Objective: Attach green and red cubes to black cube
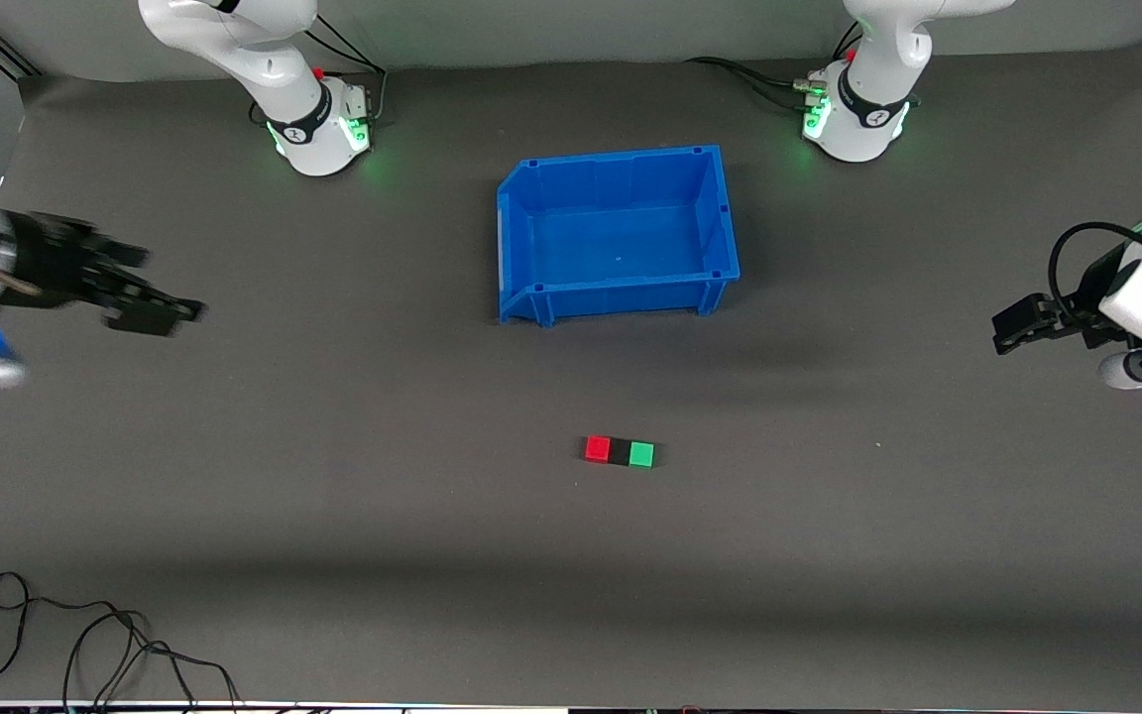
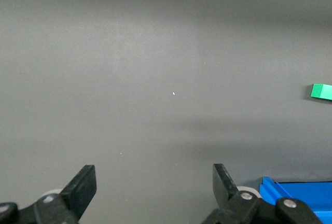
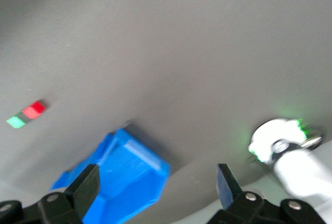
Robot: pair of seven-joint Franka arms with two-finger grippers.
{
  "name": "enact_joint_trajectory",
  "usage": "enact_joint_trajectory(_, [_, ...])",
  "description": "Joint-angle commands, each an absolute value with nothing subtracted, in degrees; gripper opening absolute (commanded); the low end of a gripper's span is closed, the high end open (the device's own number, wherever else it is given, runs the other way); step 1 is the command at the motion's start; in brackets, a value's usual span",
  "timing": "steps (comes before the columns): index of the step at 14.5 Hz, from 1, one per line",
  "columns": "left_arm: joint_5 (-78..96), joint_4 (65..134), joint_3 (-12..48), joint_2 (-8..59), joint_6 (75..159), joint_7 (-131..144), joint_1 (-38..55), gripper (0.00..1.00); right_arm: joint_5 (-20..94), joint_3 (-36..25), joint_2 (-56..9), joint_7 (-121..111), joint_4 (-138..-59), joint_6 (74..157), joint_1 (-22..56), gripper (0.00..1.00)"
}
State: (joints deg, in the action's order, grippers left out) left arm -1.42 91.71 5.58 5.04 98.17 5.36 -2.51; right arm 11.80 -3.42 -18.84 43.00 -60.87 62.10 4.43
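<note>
The red cube [image 1: 598,449], the black cube [image 1: 620,453] and the green cube [image 1: 641,454] lie in one touching row on the grey table, black in the middle, nearer to the front camera than the blue bin. My right gripper [image 1: 160,312] is open and empty over the table at the right arm's end. My left gripper [image 1: 1005,332] is open and empty over the left arm's end. The right wrist view shows its open gripper [image 3: 155,187], the red cube [image 3: 35,109] and the green cube [image 3: 16,122]. The left wrist view shows its open gripper [image 2: 154,182] and the green cube [image 2: 321,91].
An empty blue bin [image 1: 621,297] stands mid-table between the arm bases and the cubes; it also shows in the left wrist view [image 2: 298,198] and the right wrist view [image 3: 119,177]. A black cable [image 1: 85,645] lies near the table's front edge at the right arm's end.
</note>
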Motion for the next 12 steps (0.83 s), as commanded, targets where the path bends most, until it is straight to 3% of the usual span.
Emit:
enact_joint_trajectory(1, [-0.7,93.95,5.54,2.55,99.05,2.64,-3.25,0.97,5.47,-4.74,-17.49,28.45,-63.11,61.79,4.92,1.0])
enact_joint_trajectory(4, [-0.7,93.78,5.54,2.02,99.14,0.11,-6.05,0.92,5.1,-8.16,-18.1,12.25,-63.89,64.23,4.83,1.0])
enact_joint_trajectory(12, [0.97,93.87,4.57,0.88,93.51,-11.95,-9.84,0.97,2.9,-8.26,-17.58,10.72,-66.88,67.41,6.24,1.0])
